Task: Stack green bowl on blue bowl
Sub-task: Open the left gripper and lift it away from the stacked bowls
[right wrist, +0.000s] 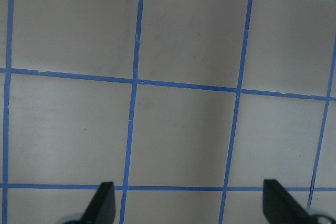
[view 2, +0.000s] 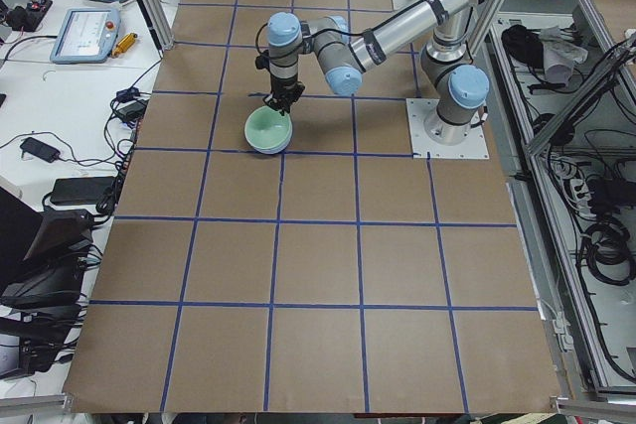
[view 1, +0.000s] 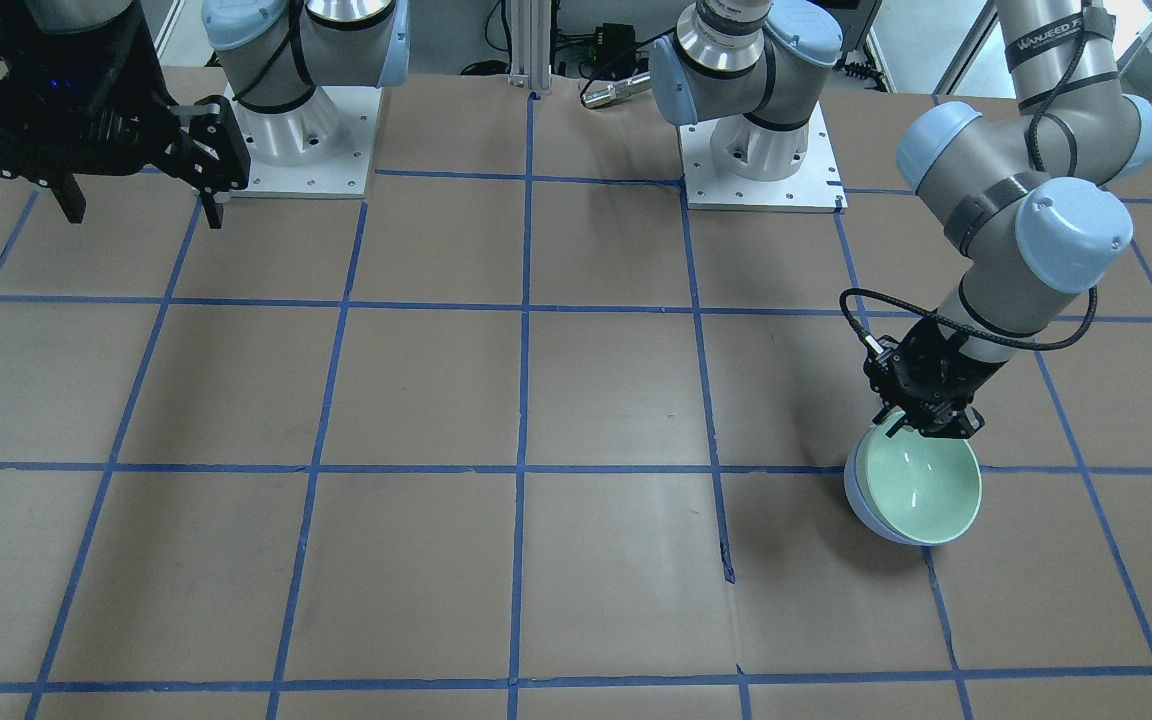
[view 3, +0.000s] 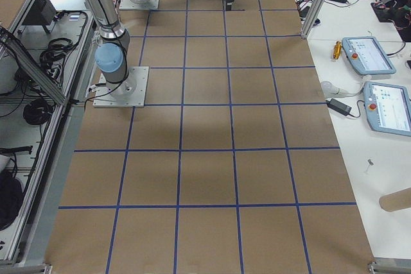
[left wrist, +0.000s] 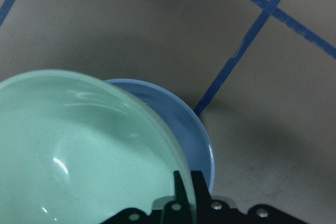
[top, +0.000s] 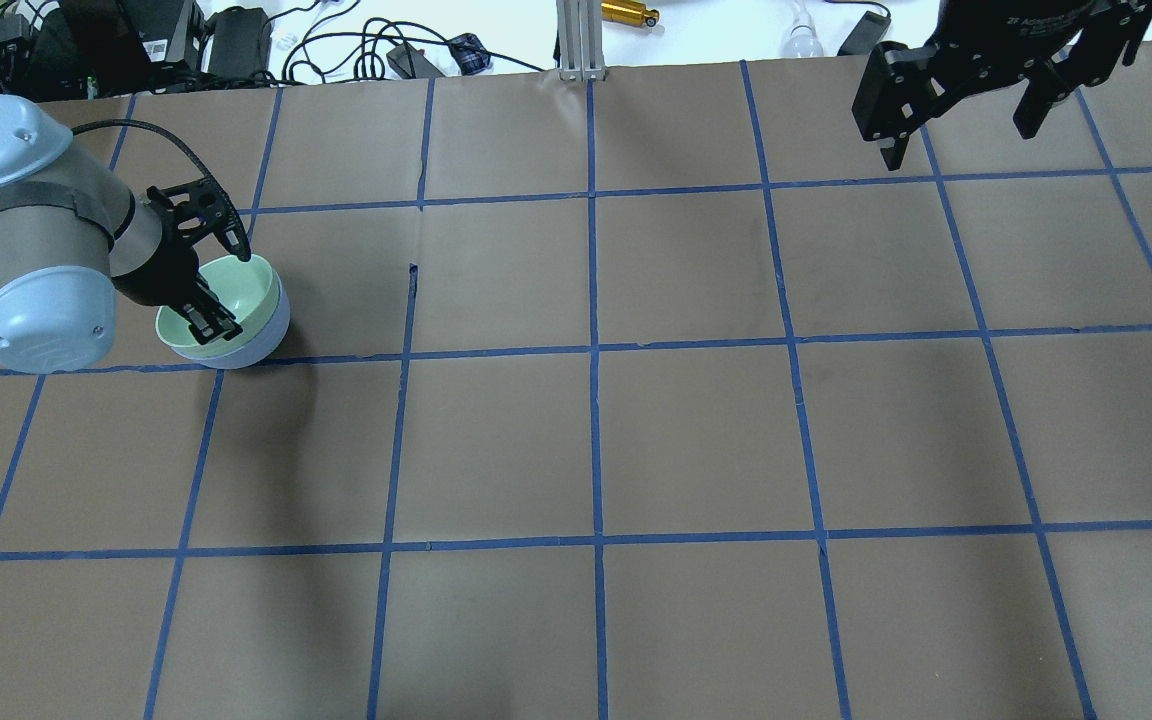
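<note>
The green bowl (view 1: 921, 485) sits tilted inside the blue bowl (view 1: 861, 505) on the robot's left side of the table. My left gripper (view 1: 926, 432) is shut on the green bowl's rim on the side nearest the robot base. The overhead view shows the green bowl (top: 236, 295) in the blue bowl (top: 274, 335) under the left gripper (top: 198, 298). In the left wrist view, a finger (left wrist: 198, 184) pinches the green rim (left wrist: 79, 150), with the blue bowl (left wrist: 184, 129) behind it. My right gripper (top: 961, 140) is open and empty, raised far away; it also shows in the right wrist view (right wrist: 189, 203).
The table is brown paper with a blue tape grid (top: 591, 350). The two arm bases (view 1: 296, 140) (view 1: 761, 150) stand at the robot's edge. Cables and devices (top: 376, 45) lie beyond the far edge. Operator tablets (view 3: 369, 56) sit on a side bench.
</note>
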`<state>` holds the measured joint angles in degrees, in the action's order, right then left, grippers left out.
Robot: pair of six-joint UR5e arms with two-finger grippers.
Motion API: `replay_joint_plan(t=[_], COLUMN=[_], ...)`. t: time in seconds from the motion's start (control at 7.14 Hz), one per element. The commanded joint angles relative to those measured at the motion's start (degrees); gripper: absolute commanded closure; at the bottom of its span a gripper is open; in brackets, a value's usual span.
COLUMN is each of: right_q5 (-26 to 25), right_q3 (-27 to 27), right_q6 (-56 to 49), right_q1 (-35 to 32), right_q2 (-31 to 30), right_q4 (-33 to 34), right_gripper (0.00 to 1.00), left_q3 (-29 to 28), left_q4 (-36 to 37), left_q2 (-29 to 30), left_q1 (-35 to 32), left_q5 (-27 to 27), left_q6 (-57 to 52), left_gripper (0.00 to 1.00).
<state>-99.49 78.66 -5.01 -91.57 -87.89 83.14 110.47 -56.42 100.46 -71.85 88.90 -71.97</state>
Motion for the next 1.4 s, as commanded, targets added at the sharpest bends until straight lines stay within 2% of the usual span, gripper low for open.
replay_joint_plan(t=[0.0,0.28,0.84,1.26], right_q5=[0.0,0.0,0.0,0.0], right_q3=[0.0,0.0,0.0,0.0], right_q6=[0.0,0.0,0.0,0.0], right_q1=[0.0,0.0,0.0,0.1], right_q2=[0.0,0.0,0.0,0.0], right_q4=[0.0,0.0,0.0,0.0], right_gripper=[0.00,0.00,0.00,0.00], left_q3=[-0.3,-3.0,-13.2,-14.8], left_q4=[-0.6,-7.0,-18.3,-22.9], left_q2=[-1.7,-4.1,-6.9,-9.7], left_q1=[-0.5,-2.2,-8.7,-13.7], left_q5=[1.4,1.4,0.7,1.4], left_q6=[8.1,21.5,49.4,67.8], left_gripper=[0.00,0.00,0.00,0.00])
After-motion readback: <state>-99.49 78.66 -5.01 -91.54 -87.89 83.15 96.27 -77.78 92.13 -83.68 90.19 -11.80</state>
